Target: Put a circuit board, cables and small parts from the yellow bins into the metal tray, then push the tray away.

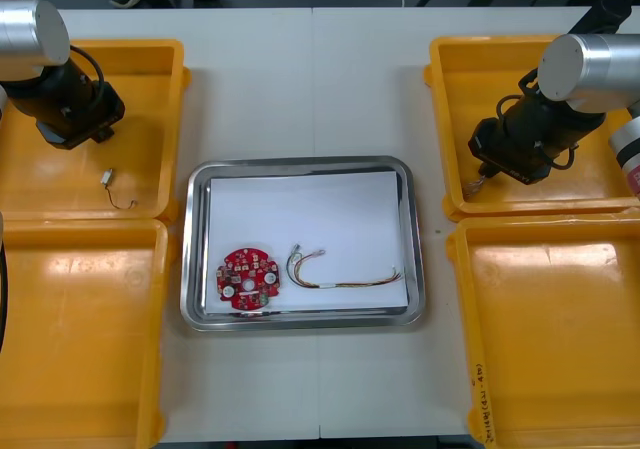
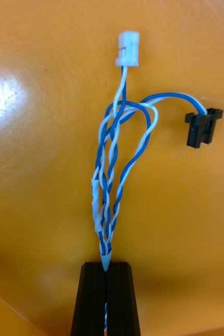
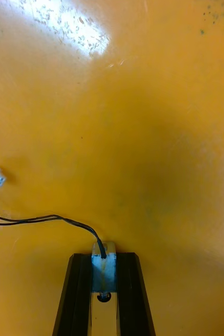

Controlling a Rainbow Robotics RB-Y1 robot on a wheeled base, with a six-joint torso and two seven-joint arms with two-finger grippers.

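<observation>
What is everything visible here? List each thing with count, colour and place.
table: one, light, under everything
yellow bins: four, yellow, two at each table side
metal tray: one, shiny, white inside, between the bins
circuit board: one, red, in the tray's near left part
red and yellow cable: one, in the tray, beside the board
blue and white cable: one, twisted, right far bin, gripped
black cable: at least one, black, left far bin, the small metal block at its end gripped
left gripper: one, black fingers, shut on the metal block at the black cable's end
right gripper: one, black fingers, shut on the blue and white cable
</observation>
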